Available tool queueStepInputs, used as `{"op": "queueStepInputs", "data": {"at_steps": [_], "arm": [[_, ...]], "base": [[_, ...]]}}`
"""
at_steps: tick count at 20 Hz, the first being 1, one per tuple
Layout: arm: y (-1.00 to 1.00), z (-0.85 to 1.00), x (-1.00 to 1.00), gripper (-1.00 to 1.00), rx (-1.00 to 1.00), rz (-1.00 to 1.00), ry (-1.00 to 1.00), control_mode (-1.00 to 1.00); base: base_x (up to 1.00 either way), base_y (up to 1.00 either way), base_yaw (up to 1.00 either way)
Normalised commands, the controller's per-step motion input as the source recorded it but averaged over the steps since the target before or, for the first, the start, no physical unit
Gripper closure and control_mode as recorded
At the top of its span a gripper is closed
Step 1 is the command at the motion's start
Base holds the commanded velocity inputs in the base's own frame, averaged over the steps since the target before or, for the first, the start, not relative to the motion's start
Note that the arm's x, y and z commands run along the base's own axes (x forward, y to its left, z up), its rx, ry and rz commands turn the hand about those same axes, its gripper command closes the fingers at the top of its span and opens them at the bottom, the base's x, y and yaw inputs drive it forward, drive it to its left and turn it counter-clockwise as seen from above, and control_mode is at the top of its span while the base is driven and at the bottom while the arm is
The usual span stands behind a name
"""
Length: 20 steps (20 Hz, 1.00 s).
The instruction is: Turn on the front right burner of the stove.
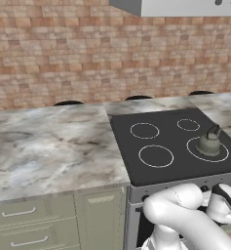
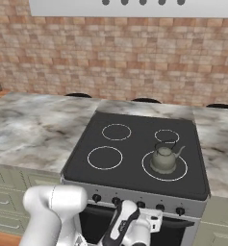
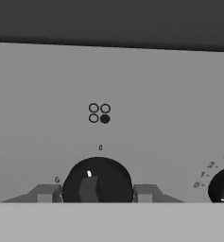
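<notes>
Apparently one claw [image 3: 95, 193] brackets one knob [image 3: 97, 180]; four rings, one kettle [image 2: 164, 158].

Kettle [image 2: 164, 159] occupies front right burner [image 2: 179, 175]; other rings bare. Pincer [image 3: 93, 193] straddles knob [image 3: 97, 180], neighbour knob [image 3: 222, 185] well apart.

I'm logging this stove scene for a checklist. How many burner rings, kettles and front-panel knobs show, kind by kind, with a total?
Burner rings on the stove: 4, counting the front right burner
Kettle: 1, standing on that widest ring
Knobs in the right base view: 5, first to last
Total: 10
</notes>
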Motion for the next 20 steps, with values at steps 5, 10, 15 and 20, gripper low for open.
{"op": "queueStepInputs", "data": {"at_steps": [5,10,15,20], "arm": [[0.0,0.0,0.02,1.0,-0.29,0.15,0.02,-1.0],[-0.02,0.0,0.06,1.0,-0.28,0.17,0.04,-1.0],[-0.09,0.0,0.08,1.0,-0.24,0.21,0.05,-1.0],[-0.07,0.0,0.0,1.0,-0.11,0.15,0.02,-1.0]], "base": [[0.0,0.0,0.0],[0.0,0.0,0.0],[0.0,0.0,0.0],[0.0,0.0,0.0]]}}
